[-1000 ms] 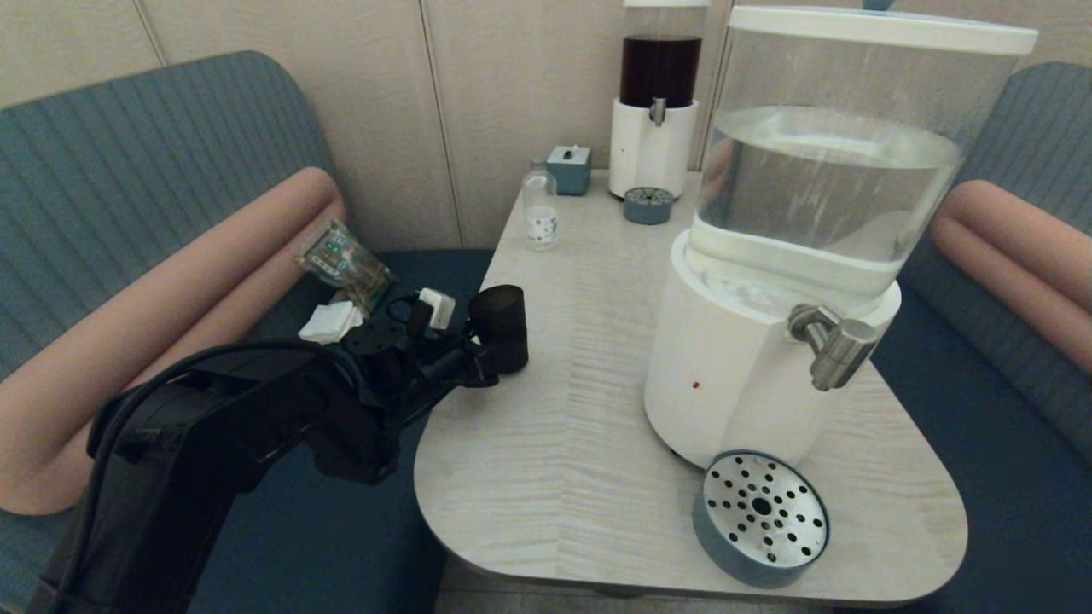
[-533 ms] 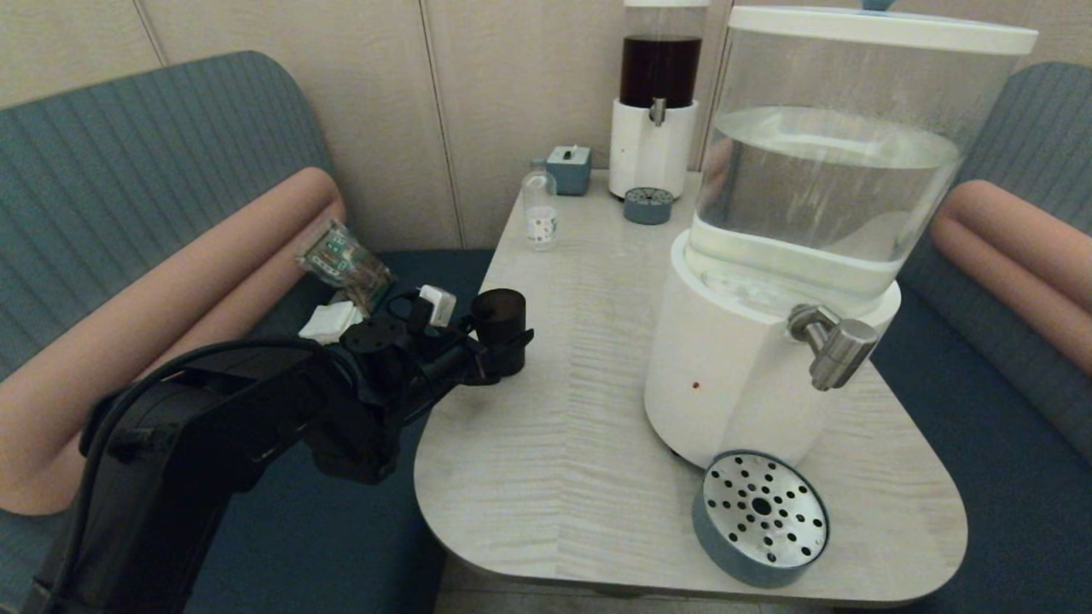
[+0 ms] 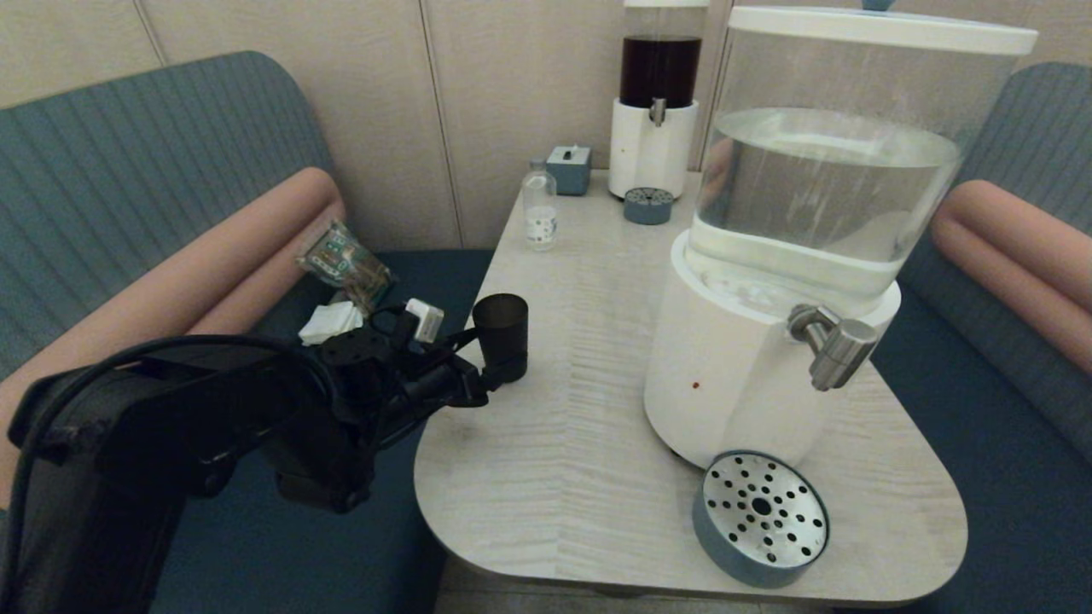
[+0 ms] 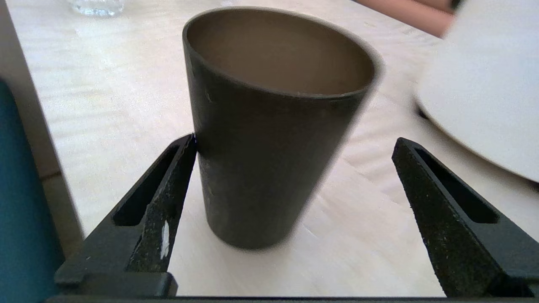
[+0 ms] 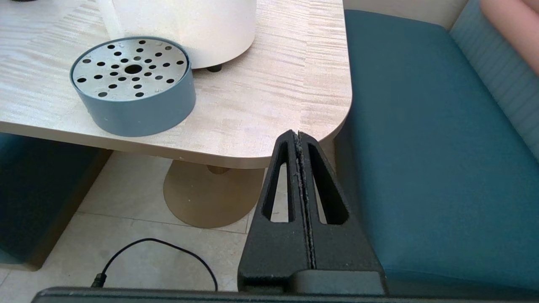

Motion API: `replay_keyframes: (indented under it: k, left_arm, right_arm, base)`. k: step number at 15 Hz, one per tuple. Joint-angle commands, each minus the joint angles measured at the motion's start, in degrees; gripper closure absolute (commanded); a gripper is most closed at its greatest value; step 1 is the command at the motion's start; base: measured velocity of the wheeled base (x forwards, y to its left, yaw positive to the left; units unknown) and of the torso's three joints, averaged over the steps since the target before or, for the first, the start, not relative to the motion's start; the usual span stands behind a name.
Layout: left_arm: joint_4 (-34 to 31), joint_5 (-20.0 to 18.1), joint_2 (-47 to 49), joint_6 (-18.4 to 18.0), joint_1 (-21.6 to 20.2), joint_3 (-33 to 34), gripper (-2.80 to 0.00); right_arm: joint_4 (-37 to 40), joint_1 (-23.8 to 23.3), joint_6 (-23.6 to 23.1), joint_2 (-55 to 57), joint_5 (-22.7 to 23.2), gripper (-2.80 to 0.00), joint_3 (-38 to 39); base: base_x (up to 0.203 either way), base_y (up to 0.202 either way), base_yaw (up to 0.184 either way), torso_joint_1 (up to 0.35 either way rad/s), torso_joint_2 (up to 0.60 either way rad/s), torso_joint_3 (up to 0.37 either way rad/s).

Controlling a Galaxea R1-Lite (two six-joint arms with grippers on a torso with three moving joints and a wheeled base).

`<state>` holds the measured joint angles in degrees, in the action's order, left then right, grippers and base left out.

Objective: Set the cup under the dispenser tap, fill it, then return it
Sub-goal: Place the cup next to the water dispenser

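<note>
The dark brown cup [image 3: 501,331] stands upright on the pale table [image 3: 554,443] near its left edge, its mouth showing empty in the left wrist view. My left gripper [image 3: 495,362] is open around the cup [image 4: 269,139]; one finger [image 4: 168,198] touches its wall and the other finger [image 4: 442,202] stands well apart. The brushed-metal dispenser tap [image 3: 832,343] juts from the big white dispenser [image 3: 725,367] at the right, above a round perforated drip tray [image 3: 759,516]. My right gripper [image 5: 298,134] is shut and empty, low beside the table's near right corner.
At the table's back stand a small clear bottle [image 3: 539,213], a teal box [image 3: 569,168], a smaller dark-liquid dispenser [image 3: 657,102] and its little tray [image 3: 648,205]. Packets [image 3: 343,263] lie on the left bench. A cable [image 5: 160,252] runs on the floor.
The cup went from tilted in my left gripper to upright on the table. The left fingers opened off it and the arm sank and drew back slightly.
</note>
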<state>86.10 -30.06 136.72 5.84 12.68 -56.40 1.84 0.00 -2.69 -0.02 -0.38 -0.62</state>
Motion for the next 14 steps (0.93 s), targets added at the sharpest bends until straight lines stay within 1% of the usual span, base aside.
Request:
replay_keyframes:
  k: [1,6,9,10,11,14]
  left_arm:
    - [0.58,-0.1,-7.04,0.03,-0.02,6.89,-2.8]
    - [0.67,0.51,-22.5,-0.06,-0.06,23.83,-2.8]
    - [0.62,0.75,-33.05,-0.15,-0.03,32.45,-2.8]
    - [0.58,0.96,-36.39,-0.01,-0.07,34.82,0.0]
    - [0.57,1.86,-39.35,0.26,-0.1,36.24,0.0]
    - [0.47,8.57,-47.04,2.52,-0.2,39.88,0.0]
  right_arm:
    - [0.0,0.0,-0.03,0.02,0.03,0.0,0.01]
    - [0.0,0.0,-0.03,0.02,0.03,0.0,0.01]
    - [0.0,0.0,-0.03,0.02,0.03,0.0,0.01]
    - [0.0,0.0,-0.02,0.02,0.03,0.0,0.01]
    - [0.0,0.0,-0.03,0.02,0.03,0.0,0.01]
    - [0.0,0.0,0.04,0.02,-0.04,0.0,0.01]
  base:
    - [0.0,0.0,0.0,0.0,0.0,0.0]
    - [0.0,0.0,0.0,0.0,0.0,0.0]
    - [0.0,0.0,0.0,0.0,0.0,0.0]
    - [0.0,0.0,0.0,0.0,0.0,0.0]
    - [0.0,0.0,0.0,0.0,0.0,0.0]
    - [0.0,0.0,0.0,0.0,0.0,0.0]
